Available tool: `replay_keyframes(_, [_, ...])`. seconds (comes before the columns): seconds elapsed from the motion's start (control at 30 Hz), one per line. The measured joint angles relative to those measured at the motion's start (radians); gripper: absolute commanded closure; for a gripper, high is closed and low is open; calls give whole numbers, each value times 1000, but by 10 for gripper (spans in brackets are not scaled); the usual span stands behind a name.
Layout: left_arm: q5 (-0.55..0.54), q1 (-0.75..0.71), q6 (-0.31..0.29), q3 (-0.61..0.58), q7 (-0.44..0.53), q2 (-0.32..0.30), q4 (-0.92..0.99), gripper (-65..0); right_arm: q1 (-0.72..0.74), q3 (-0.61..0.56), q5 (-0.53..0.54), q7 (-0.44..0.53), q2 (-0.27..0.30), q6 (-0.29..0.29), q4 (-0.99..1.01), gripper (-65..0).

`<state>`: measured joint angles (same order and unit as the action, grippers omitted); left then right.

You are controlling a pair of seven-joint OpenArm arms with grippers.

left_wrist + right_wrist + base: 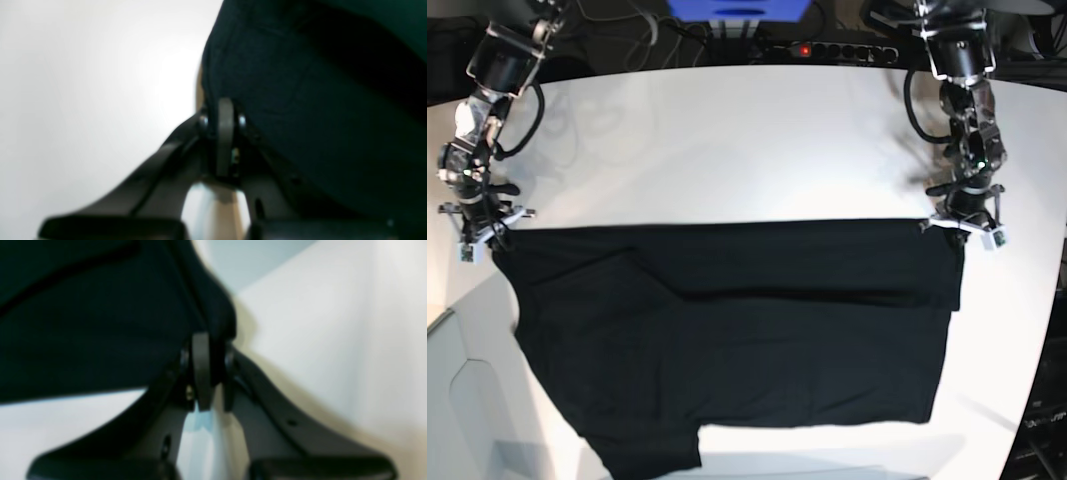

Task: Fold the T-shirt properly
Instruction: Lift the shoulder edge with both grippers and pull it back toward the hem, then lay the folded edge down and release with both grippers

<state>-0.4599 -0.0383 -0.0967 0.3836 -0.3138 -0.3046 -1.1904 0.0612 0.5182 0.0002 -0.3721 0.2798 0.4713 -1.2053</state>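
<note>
The black T-shirt (727,330) lies plain side up on the white table (727,140), its far edge pulled straight between both grippers. No print or label shows. A crease runs across it below that edge, and one sleeve (652,445) points toward the front. My left gripper (959,220) is shut on the shirt's far right corner. In the left wrist view the gripper (224,111) pinches black cloth (317,116). My right gripper (485,230) is shut on the far left corner. In the right wrist view the gripper (208,346) pinches the cloth (83,333).
A power strip (832,48) with a red light, cables and a blue box (737,10) sit behind the table's far edge. The table's rounded front left edge (467,400) lies near the shirt's left side.
</note>
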Motion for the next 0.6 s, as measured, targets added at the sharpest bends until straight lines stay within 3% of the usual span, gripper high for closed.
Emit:
replay_keyframes(0.1, [6,-20,4,35,-106,6,-83,-1,-11,2,-8,-11,0,0,-88,0])
replay_keyframes(0.27, [-2,6,-3,120,-182,6,-224,-1,16,-5,4,10,3,0,-216,0])
replay_keyframes(0.5, [1,88,0,123,-291,3,-308,-1,180,-3,6,-132,5,3,-295,0])
replay_keyframes(0.6, [1,95,-1,124,-312,0,-315,-1,168,0,5,-190,11,3,-339,0])
